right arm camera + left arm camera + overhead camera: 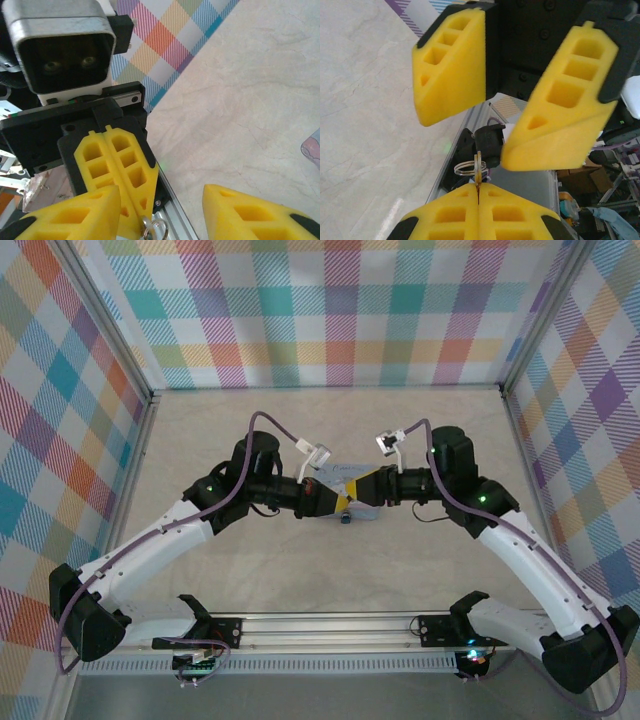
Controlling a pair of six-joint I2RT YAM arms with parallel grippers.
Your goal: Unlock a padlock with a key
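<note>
"Plaid walls, pale marbled tabletop [250, 580], both arms meeting over the blue tin [340, 476]. What do the grippers have?"

"The right gripper [470, 135] stands roughly half apart and the left gripper [478, 197] is pressed fully together. The padlock [489, 142] sits below the empty right pads [560, 120], probably by the tin (the angle is poor). The key [479, 175] is pinched in the left, its ring [467, 167] dangling."

"How will the lock handle?"

"Tiny, hard and light, I'd judge, so apt to swivel in soft foam. Take its flat sides and leave the keyhole free."

"Best view?"

"Left wrist gives the key close up. Overhead gives the layout, and right wrist confirms the left pads meet."
</note>
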